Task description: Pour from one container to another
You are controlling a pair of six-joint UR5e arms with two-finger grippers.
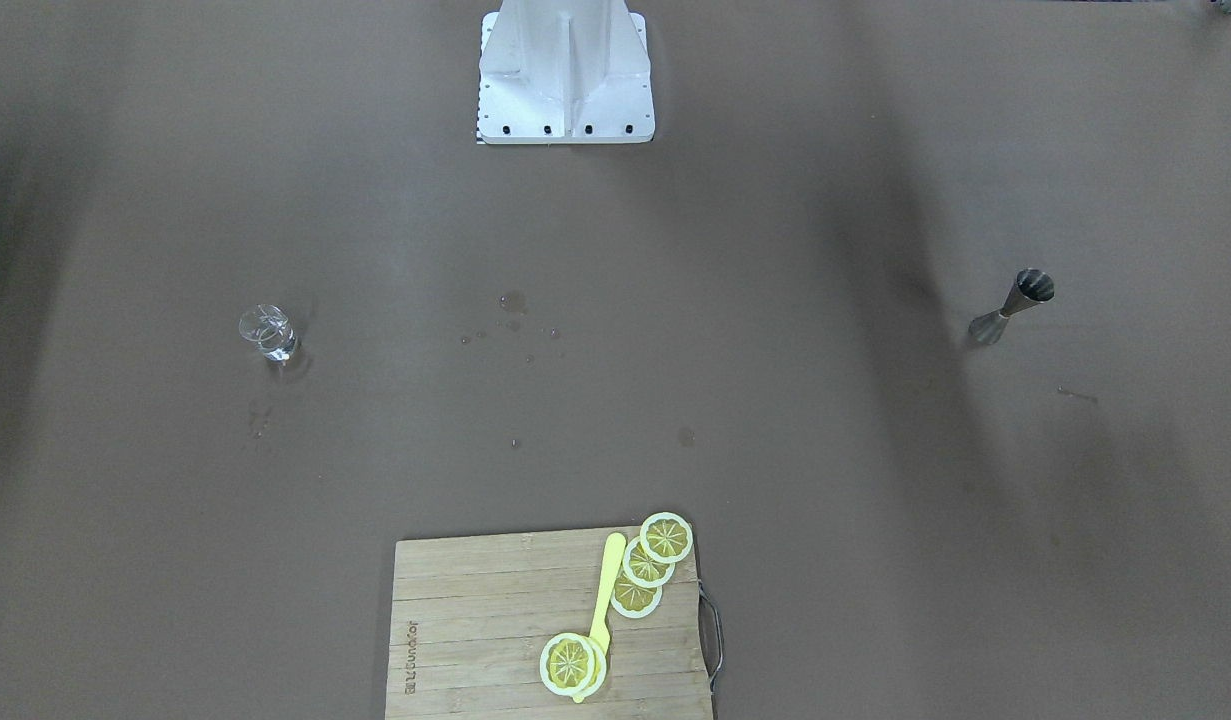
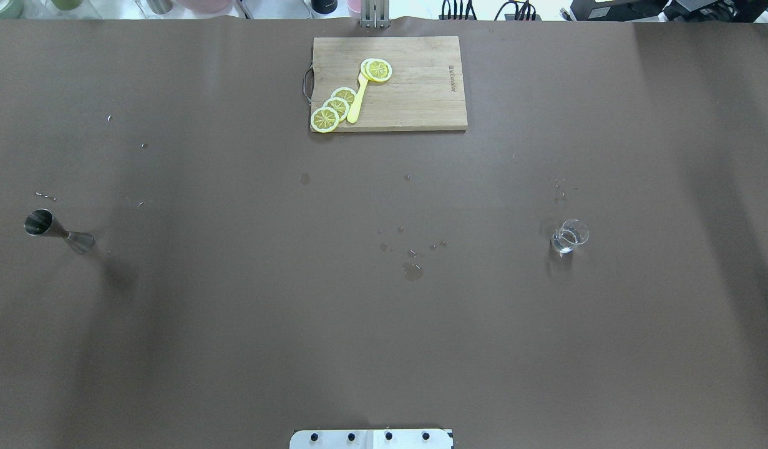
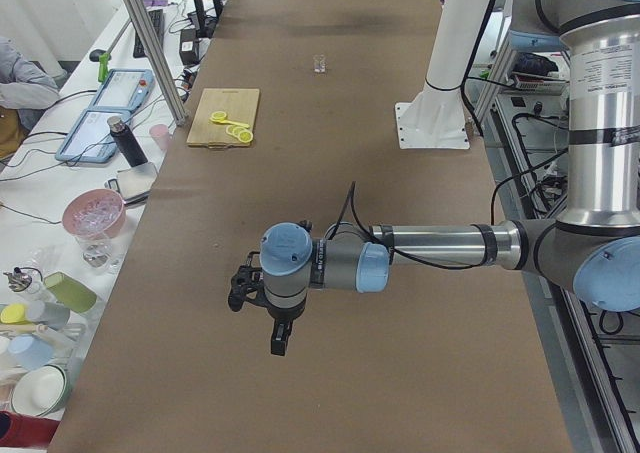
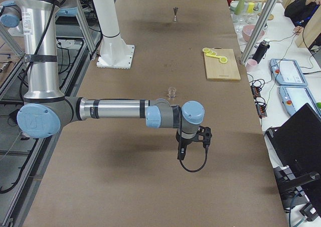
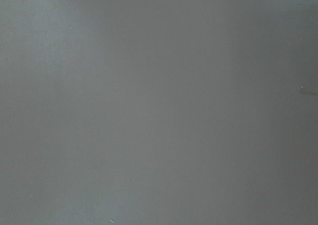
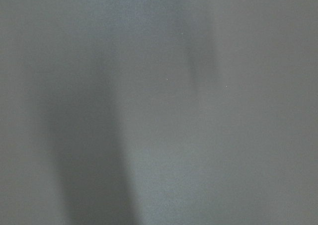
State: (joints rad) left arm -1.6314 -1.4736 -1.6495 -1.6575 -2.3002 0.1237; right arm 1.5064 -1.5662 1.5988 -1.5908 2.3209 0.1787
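Observation:
A steel jigger [image 1: 1015, 305] [image 2: 56, 231] stands upright on the brown table cover at the robot's far left. A small clear glass [image 1: 267, 332] [image 2: 569, 237] with some clear liquid stands at the robot's right. Neither arm shows in the overhead or front views. The left gripper [image 3: 240, 295] shows only in the exterior left view and the right gripper [image 4: 205, 136] in the exterior right view and, barely, at the top edge of the left one, both held above the table near its ends. I cannot tell whether either is open or shut. Both wrist views show only bare table cover.
A wooden cutting board [image 2: 421, 93] with lemon slices [image 2: 335, 107] and a yellow knife [image 2: 357, 103] lies at the far middle edge. Small wet spots [image 2: 412, 270] mark the table's centre. The robot's white base [image 1: 565, 75] stands at the near edge. A person and clutter sit beyond the far side.

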